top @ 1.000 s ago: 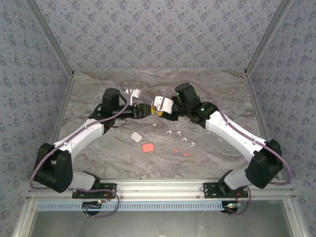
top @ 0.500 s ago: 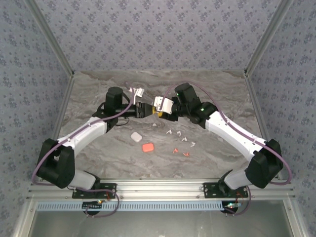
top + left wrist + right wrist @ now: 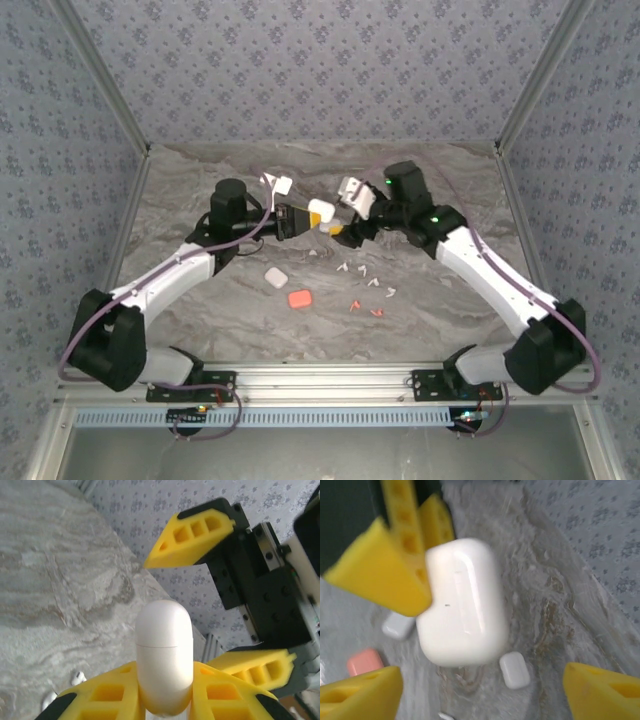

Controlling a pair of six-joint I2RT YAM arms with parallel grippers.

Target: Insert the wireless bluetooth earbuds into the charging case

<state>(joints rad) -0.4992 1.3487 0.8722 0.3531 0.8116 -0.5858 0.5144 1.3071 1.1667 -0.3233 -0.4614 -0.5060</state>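
Left pincer (image 3: 302,216): pinching the white charging case (image 3: 164,660), raised above the worktop (image 3: 200,320).
Right pincer (image 3: 341,223): spread wide, just beside the case.
Earbuds (image 3: 362,270): loose on worktop, white and red.
Case surface: plain gloss.

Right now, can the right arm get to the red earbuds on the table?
Probably yes. The right pincer is open and empty, and the red earbuds lie uncovered on the table, on that arm's side. The left pincer, clamped on a white case, is off to the side, not over them.

Grey marbled table (image 3: 250,325) enclosed by blue floral-patterned walls (image 3: 320,70).
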